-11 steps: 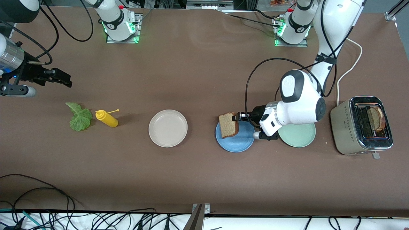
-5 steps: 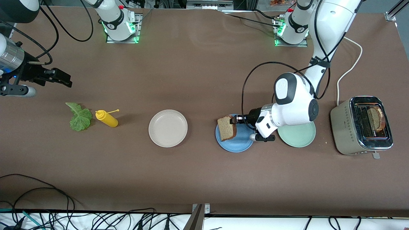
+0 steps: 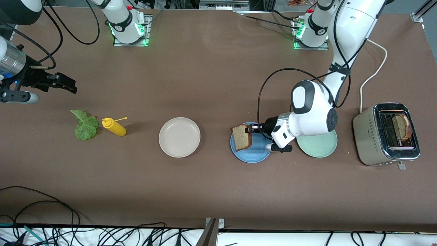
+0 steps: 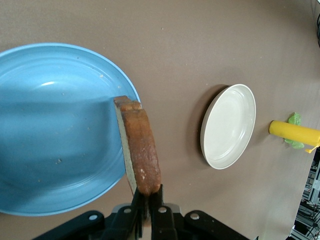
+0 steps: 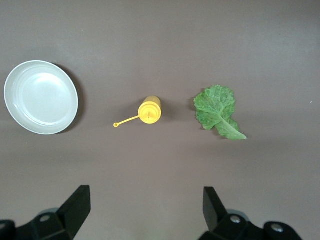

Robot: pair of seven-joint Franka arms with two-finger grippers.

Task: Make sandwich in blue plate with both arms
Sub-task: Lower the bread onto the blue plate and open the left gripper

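Moved: I see the left gripper has carried the bread slice lower over the blue plate.
Left jaws: pinching the slice's crust.
Right gripper: waiting near the lettuce leaf, jaws spread.

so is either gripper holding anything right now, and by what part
The left gripper is shut on the bread slice, pinching one crust edge, over the blue plate. The right gripper is open and holds nothing.
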